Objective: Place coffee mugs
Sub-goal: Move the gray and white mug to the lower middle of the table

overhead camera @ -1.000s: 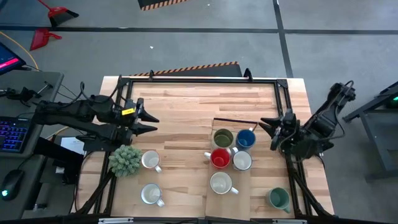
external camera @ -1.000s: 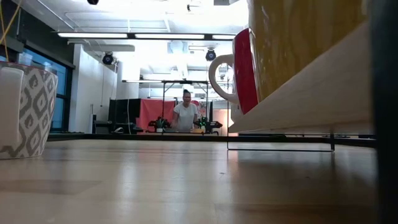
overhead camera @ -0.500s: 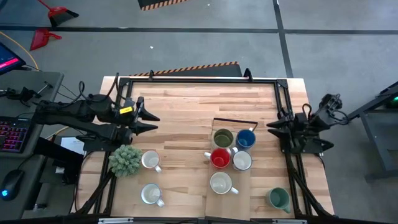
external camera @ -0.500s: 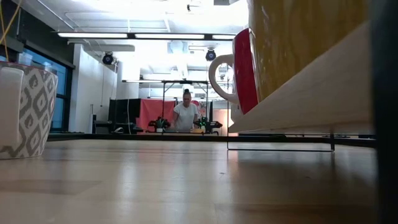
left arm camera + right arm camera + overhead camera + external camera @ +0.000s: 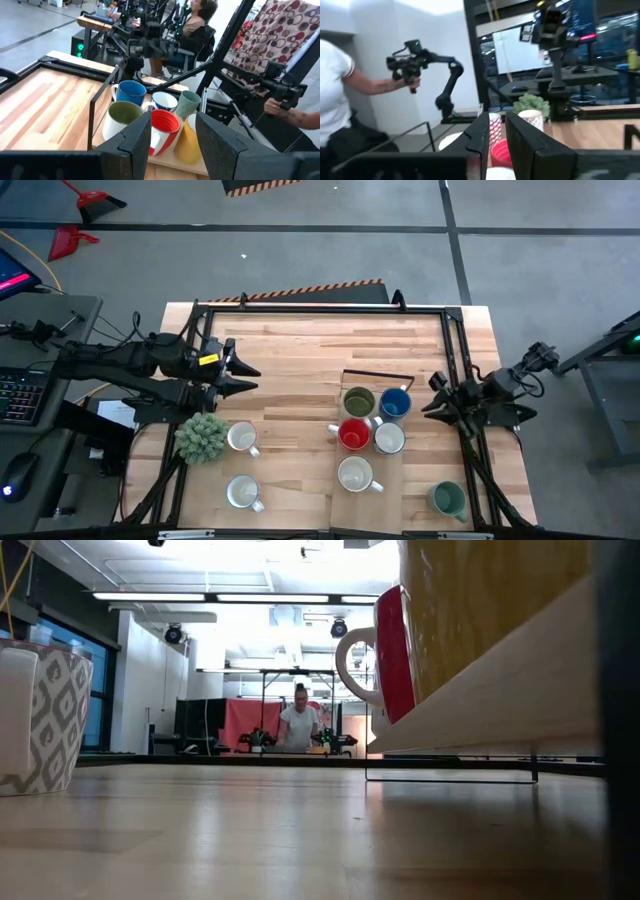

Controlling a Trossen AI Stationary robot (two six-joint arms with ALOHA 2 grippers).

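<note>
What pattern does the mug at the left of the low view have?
A grey and white diamond pattern on the mug, clearest in the low view.

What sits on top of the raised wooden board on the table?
Five mugs: olive green, blue, red, white, yellow. The board beneath them is only partly hidden.

Robotics lab / open workshop hall. Evidence: wooden bench (image 5: 300, 350) boxed in by a black metal frame (image 5: 320, 307), two dark arms mounted at its left and right edges. Grey concrete floor with hazard-striped strips (image 5: 310, 289) and dark floor lines. Beyond the left edge, a desk with a backlit keyboard (image 5: 18, 390) and a mouse (image 5: 15, 478). Low view: high ceiling with strip lights (image 5: 230, 597), another black rig frame (image 5: 265, 705), a person (image 5: 297, 725) at a far workstation. Wrist views: a seated person (image 5: 197, 25), monitors (image 5: 580, 20), a person's hand holding a small handheld arm (image 5: 420, 62).
</note>
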